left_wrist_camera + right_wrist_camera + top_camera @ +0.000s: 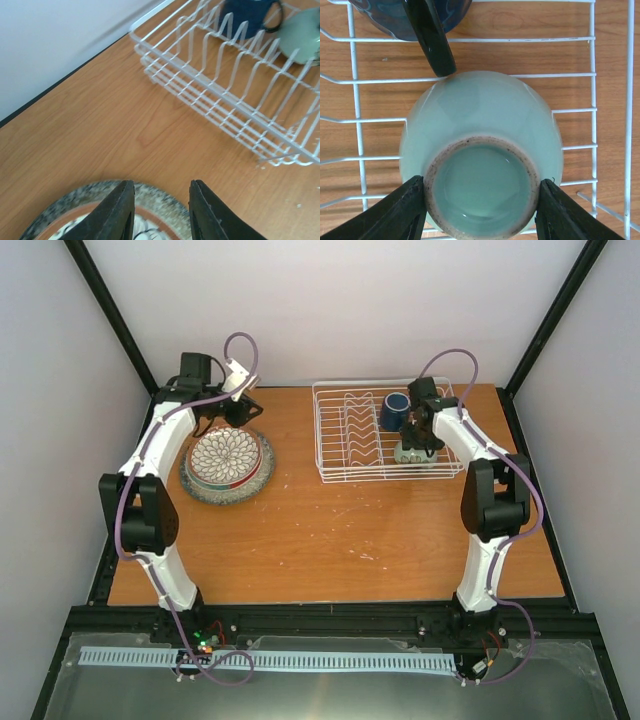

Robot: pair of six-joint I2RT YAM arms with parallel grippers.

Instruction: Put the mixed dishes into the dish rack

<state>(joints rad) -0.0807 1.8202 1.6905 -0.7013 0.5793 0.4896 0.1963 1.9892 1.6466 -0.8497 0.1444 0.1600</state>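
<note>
Up in the upper left of the overhead view, the left jaws hang over the far edge of a stack of plates. They stand apart with nothing between them. The left wrist view shows the two dark fingers with a clear gap, and the rim of the large speckled grey plate lies below that gap. The petal-patterned plate lies on top of the stack, with the red-rimmed teal plate under it and the grey one at the bottom. The stack rests on the wooden surface, left of centre.

The dish rack sits in the upper middle of the overhead view, well apart from the stack. Near its middle the dark blue mug sits toward the back. The small pale green bowl is just in front of the mug, upside down on the rack wires with its foot ring facing up. The right jaws are clamped on that foot ring, one finger pressed against each side. In the right wrist view the mug's dark handle reaches down from the top of the frame to the bowl's edge.
</note>
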